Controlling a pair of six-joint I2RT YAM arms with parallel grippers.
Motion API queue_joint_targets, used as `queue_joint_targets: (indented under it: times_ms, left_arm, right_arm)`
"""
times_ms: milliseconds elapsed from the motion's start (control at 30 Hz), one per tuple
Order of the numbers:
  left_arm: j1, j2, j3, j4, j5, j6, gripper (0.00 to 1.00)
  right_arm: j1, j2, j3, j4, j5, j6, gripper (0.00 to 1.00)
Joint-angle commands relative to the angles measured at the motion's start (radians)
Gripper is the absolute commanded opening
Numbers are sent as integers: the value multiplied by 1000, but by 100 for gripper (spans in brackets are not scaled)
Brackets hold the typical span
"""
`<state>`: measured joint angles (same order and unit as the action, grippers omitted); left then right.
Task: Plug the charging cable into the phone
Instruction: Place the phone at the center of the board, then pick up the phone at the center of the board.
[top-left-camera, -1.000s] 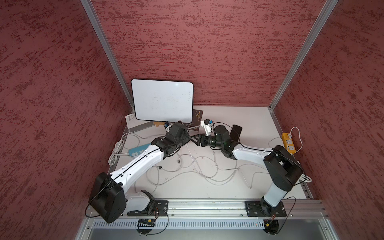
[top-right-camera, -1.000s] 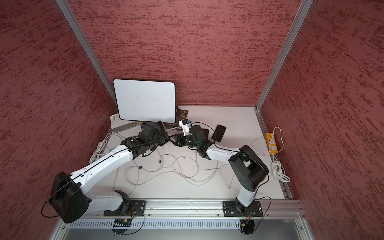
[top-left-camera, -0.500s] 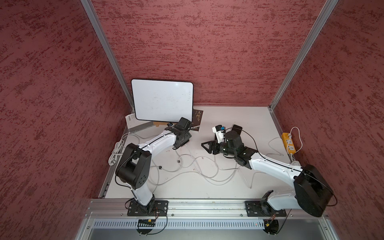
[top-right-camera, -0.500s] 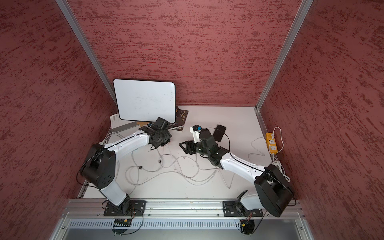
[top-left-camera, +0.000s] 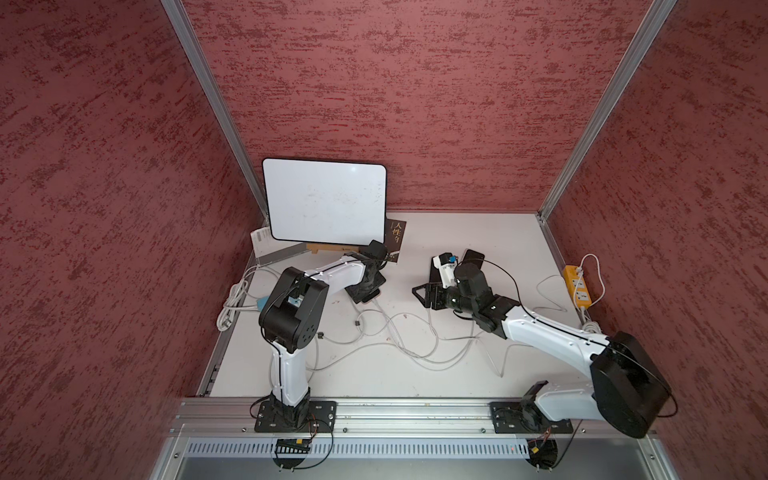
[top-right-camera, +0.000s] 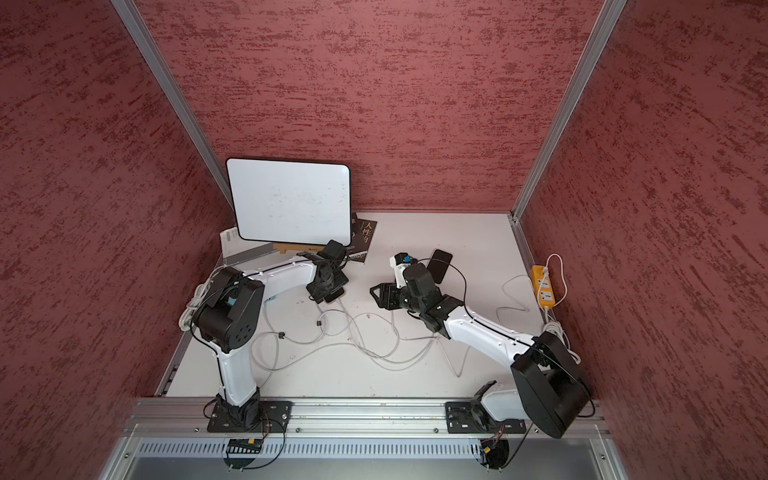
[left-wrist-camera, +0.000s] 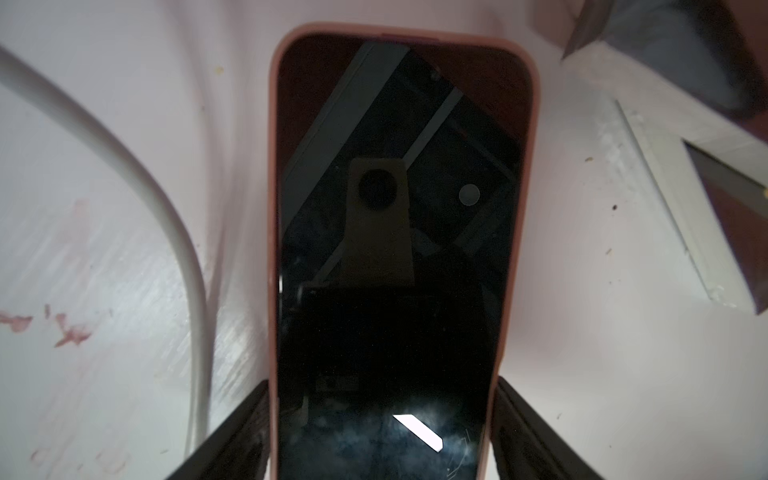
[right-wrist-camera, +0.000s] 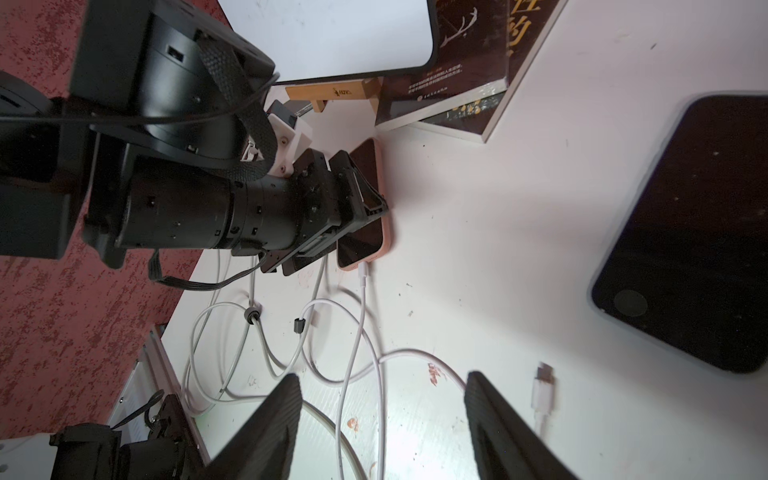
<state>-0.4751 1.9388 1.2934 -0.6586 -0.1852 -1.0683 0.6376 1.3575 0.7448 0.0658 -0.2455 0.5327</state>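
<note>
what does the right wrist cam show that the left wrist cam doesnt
Only right wrist: a white cable running into the end of the pink-cased phone, a second dark phone, a loose connector, and the open right gripper, holding nothing. Only left wrist: the phone's dark screen close up, mirroring the camera, and fingers against both its sides. Both: the phone on the white table and the left gripper closed on it.
</note>
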Motion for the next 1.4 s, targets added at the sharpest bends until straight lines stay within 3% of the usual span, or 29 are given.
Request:
queue_joint_targets:
  times_ms: [0, 33, 100, 133, 167, 233, 333, 533, 733, 967, 1367]
  left_arm:
    - [10, 32, 47, -10, -13, 6, 15]
    - [10, 33, 49, -9, -12, 10, 25]
    - [12, 29, 47, -14, -15, 14, 66]
    - [12, 25, 45, -17, -17, 17, 79]
    - [12, 18, 43, -22, -19, 17, 88]
    - [12, -3, 40, -31, -21, 20, 98]
    - [4, -51, 49, -51, -34, 41, 100]
    - [-23, -194, 43, -69, -80, 126, 100]
    - [-51, -404, -123, 26, -36, 199, 100]
    - [-53, -547, -274, 125, 57, 249, 100]
    - [-54, -540, -296, 137, 81, 242, 100]
  right_arm:
    - [-9, 6, 24, -58, 38, -16, 66]
    - [-9, 8, 34, -88, 56, -20, 67]
    - [-10, 13, 54, -150, 116, -24, 73]
    - [-13, 16, 63, -184, 151, -25, 78]
    - [-14, 21, 74, -212, 185, -28, 86]
    - [-21, 38, 103, -262, 227, -42, 93]
    - [-32, 82, 169, -347, 303, -50, 98]
    - [-58, 301, 404, -539, 404, -25, 98]
    - [-76, 519, 646, -703, 531, 8, 99]
    - [-114, 641, 753, -736, 508, 3, 99]
    - [-163, 768, 827, -735, 398, -12, 99]
